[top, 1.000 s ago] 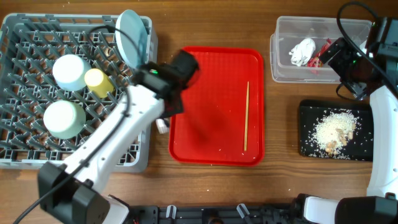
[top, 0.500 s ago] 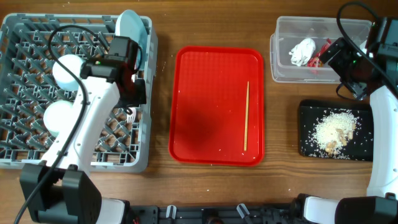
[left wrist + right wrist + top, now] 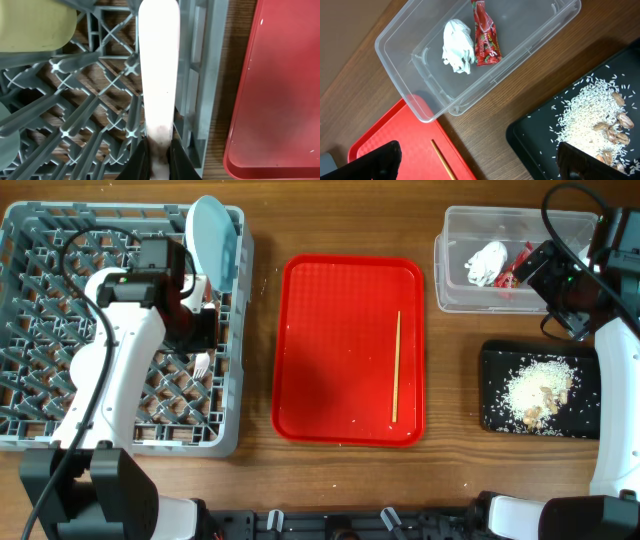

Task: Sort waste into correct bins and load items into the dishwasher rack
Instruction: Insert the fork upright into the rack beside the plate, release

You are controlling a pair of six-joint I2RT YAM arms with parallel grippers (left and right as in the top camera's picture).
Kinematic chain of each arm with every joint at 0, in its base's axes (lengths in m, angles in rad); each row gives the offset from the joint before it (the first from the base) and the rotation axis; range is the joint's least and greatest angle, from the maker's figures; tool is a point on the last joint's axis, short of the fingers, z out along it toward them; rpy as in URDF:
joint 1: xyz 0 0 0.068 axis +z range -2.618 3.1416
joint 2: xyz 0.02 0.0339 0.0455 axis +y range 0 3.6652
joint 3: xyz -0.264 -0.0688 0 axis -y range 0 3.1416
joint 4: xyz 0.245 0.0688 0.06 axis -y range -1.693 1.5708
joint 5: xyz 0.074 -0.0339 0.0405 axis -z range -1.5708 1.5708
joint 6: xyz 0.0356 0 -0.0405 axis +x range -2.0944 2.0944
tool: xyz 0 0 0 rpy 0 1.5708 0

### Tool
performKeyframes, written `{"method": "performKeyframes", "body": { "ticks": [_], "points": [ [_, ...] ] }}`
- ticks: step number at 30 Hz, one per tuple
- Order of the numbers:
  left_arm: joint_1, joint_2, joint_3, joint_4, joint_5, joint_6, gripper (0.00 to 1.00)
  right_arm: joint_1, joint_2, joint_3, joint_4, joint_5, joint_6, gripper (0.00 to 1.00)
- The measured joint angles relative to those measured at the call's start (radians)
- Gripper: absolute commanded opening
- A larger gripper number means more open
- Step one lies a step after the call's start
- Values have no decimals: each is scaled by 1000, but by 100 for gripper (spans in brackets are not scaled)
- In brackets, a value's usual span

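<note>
From above, the left arm (image 3: 105,375) covered much of the rack (image 3: 30,442), which sat left of the red tray (image 3: 340,350), so I couldn't make out the bowls there. The wrist view caught only a cut-off yellow cup (image 3: 35,25) and a sliver of mint bowl (image 3: 4,145) at its edge. The fork (image 3: 159,65) had its handle half lost under the gripper. Whether it rested on the lattice or hung just over it I couldn't tell.

The arm lay stretched across the rack, elbow bent, wrist over the side nearest the red tray. The left gripper (image 3: 157,152) was pinched almost closed on the narrow part of the fork's handle. The broad white end pointed away along the rack's wall. The right gripper (image 3: 477,157) hung spread wide, holding nothing, between the tub (image 3: 415,95) and the black tray (image 3: 535,150), both right of the red tray.

The plate (image 3: 212,235) stood on edge in the rack's far corner nearest the red tray. A tissue (image 3: 457,47) and a red wrapper (image 3: 485,35) lay in the tub, and pale scraps (image 3: 590,110) lay on the black tray. One chopstick (image 3: 397,370) lay on the red tray, near its right edge.
</note>
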Motion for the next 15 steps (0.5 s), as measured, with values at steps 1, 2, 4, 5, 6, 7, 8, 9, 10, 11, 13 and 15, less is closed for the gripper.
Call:
{"method": "performKeyframes", "body": {
  "ticks": [1,2,4,5,6,7,8,9,10,11,13,15],
  "points": [
    [6,0,0,0,8,1,9,0,0,0,0,0,0,100],
    [8,0,0,0,13,1,10,0,0,0,0,0,0,100],
    [9,0,-4,1,32,1,10,0,0,0,0,0,0,100],
    [9,0,-11,6,41,1,10,0,0,0,0,0,0,100],
    [9,0,-24,20,48,1,10,0,0,0,0,0,0,100],
    [9,0,-46,32,53,1,11,0,0,0,0,0,0,100],
    [9,0,-58,36,56,1,13,0,0,0,0,0,0,100],
    [9,0,-70,42,56,1,16,0,0,0,0,0,0,100],
    [9,0,-79,44,56,0,20,0,0,0,0,0,0,100],
    [9,0,-82,45,56,-1,31,0,0,0,0,0,0,100],
    [9,0,-82,46,56,-4,38,0,0,0,0,0,0,100],
    [9,0,-82,46,55,-3,38,0,0,0,0,0,0,100]
  ]
}}
